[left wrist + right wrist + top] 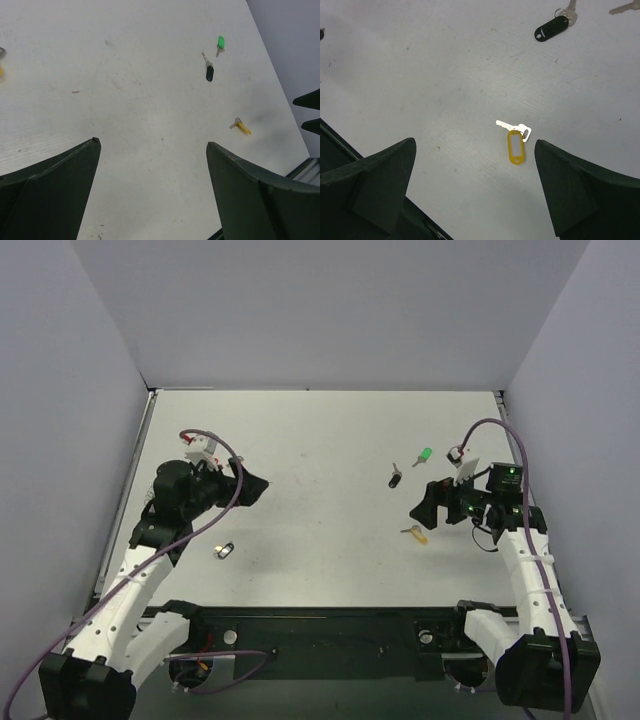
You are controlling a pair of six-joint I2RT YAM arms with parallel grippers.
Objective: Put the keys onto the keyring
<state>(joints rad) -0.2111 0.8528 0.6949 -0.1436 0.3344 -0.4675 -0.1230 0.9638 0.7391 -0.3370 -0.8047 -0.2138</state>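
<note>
Three keys lie on the worktop (320, 430) near the right hand (418, 512). One yellow-tagged key (515, 142) is just beside its fingertips, one black-tagged key (551, 28) farther out, and one green-headed key (426, 455) beyond that. Any writing on the tags is too small to read. One small silvery item (224, 551) lies well apart from the right hand. Both the right hand and the left hand (152, 142) are spread, holding nothing.
</note>
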